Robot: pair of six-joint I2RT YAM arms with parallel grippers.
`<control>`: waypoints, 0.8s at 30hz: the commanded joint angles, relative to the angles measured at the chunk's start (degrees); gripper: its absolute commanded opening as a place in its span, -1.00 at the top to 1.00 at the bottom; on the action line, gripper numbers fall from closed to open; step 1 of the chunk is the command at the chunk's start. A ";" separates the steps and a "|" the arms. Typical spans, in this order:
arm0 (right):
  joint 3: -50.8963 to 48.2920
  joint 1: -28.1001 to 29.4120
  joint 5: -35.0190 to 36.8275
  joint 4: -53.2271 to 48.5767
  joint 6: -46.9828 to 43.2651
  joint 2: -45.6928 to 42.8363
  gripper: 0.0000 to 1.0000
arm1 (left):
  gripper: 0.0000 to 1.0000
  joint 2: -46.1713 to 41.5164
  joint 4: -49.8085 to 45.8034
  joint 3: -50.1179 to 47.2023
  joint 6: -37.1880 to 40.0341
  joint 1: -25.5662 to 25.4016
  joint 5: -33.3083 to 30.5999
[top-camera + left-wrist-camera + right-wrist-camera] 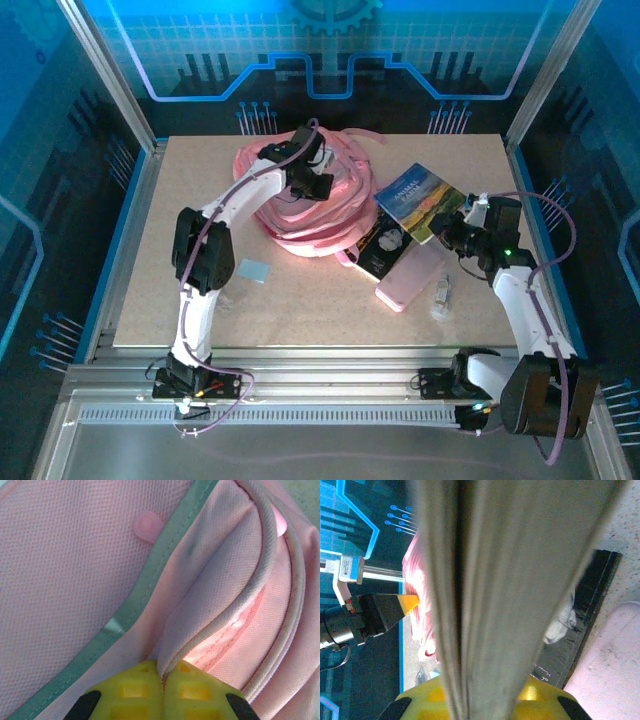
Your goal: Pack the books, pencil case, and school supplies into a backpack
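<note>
Pinches a flap of the backpack [335,215] in the left fingers [135,690] near the far edge of the desk [300,310], likely to hold it open, and grips the blue book [420,198] in the right fingers [432,695] by the right edge.

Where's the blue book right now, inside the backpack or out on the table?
Outside. The blue book sits beside the backpack, partly over the black book, its edge clamped in the right gripper.

White-and-black arms [215,235] — yellow tool fingers [192,690], lilac cables [572,232]
</note>
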 commanded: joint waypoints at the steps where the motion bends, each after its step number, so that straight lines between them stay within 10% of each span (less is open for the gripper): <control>1: 3.64 -1.09 -0.83 -0.95 -2.57 -2.27 1.00 | 1.00 -3.81 1.20 5.09 -5.29 3.14 6.60; 24: 9.43 28.69 4.81 38.44 18.32 25.85 1.00 | 1.00 -2.76 -4.61 17.37 -5.95 5.34 10.75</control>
